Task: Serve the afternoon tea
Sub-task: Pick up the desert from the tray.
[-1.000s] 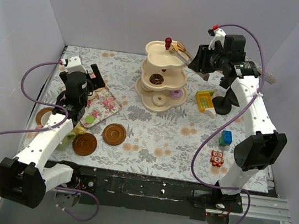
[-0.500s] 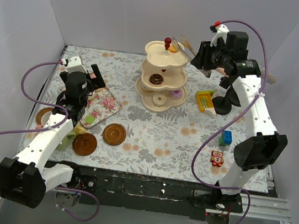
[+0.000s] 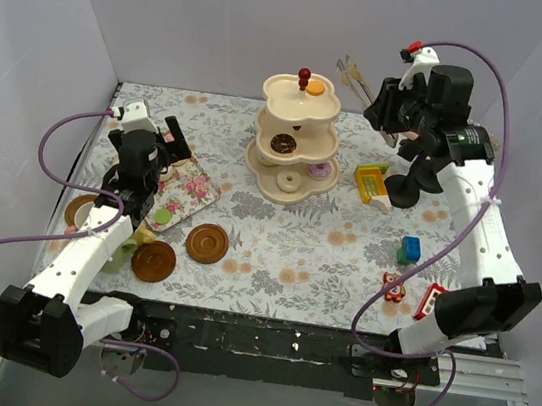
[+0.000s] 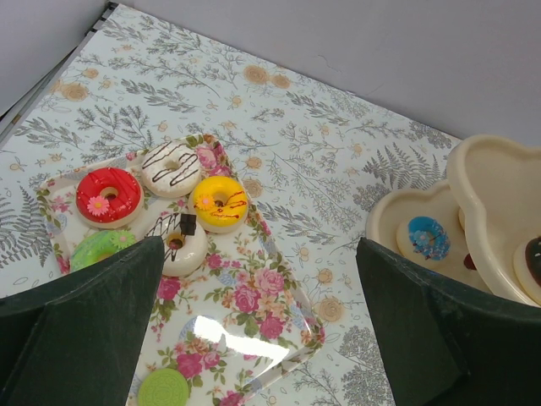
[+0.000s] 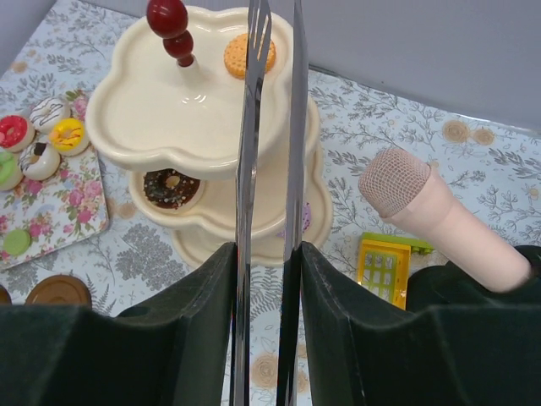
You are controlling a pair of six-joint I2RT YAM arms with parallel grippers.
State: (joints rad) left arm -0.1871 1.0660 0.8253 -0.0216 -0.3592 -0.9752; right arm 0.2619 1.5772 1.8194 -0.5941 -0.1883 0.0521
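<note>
The cream three-tier stand (image 3: 314, 129) with a red knob (image 3: 304, 74) stands at the back centre. An orange cookie (image 3: 315, 87) lies on its top tier and a chocolate donut (image 3: 282, 144) on the middle tier. Several more donuts lie on the bottom tier. My right gripper (image 3: 380, 107) is shut on the metal tongs (image 3: 354, 76), above and right of the stand. In the right wrist view the tongs (image 5: 250, 169) are empty, between my gripper's (image 5: 266, 254) jaws. My left gripper (image 3: 163, 147) is open above the floral tray (image 4: 254, 304), which holds several donuts (image 4: 219, 201).
Three brown saucers (image 3: 207, 244) (image 3: 154, 261) (image 3: 79, 208) lie at the front left, with small cups (image 3: 145, 237) partly hidden under my left arm. A pink toy microphone (image 5: 431, 216) on a black stand (image 3: 404, 188) and toy blocks (image 3: 370, 182) (image 3: 408, 250) (image 3: 394, 286) lie at the right.
My right gripper has drawn the tongs up and to the right, away from the top tier. The orange cookie now lies there by itself. My left arm has not moved.
</note>
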